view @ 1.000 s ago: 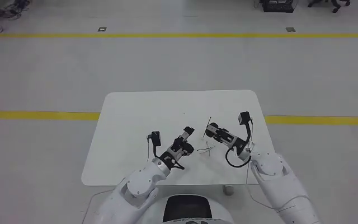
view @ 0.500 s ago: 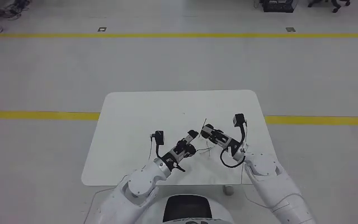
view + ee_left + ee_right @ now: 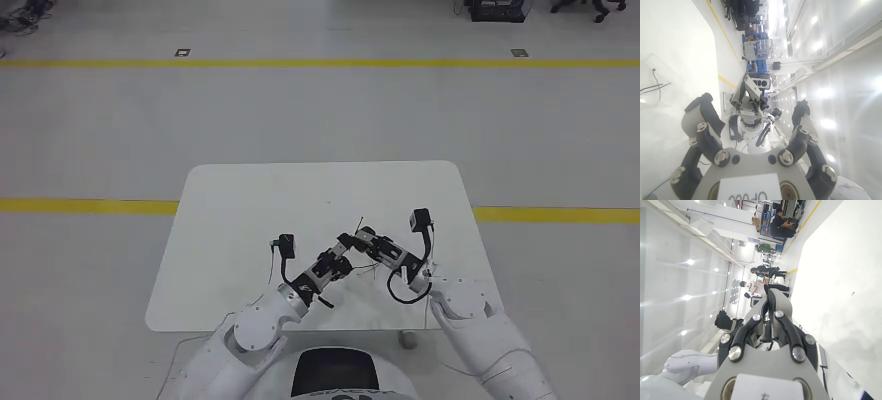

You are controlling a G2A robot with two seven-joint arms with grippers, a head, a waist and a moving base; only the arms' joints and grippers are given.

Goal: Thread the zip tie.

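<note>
Two grippers meet nearly tip to tip above the surface [image 3: 250,200]. The right gripper [image 3: 361,237] is clenched on the zip tie [image 3: 360,223], which sticks out past its fingertips. The left gripper [image 3: 344,242] is spread wide, just beside the tie.

The thin black plastic zip tie [image 3: 361,222] read from above as a hairline; head and tail could not be told apart. Its gripped section lay covered between the pressed-together fingers of the right gripper [image 3: 770,294]. Whether the spread-fingered left gripper [image 3: 753,100] touched the tie could not be determined, as both wrists overlapped there. The clear plastic sheet [image 3: 668,75] on the white table [image 3: 250,200] was cut off at the left wrist view's edge. Whether the loose black ties [image 3: 654,87] lay on or inside it was unreadable through haze. A dark speck [image 3: 853,292] on the tabletop was too small to identify.
</note>
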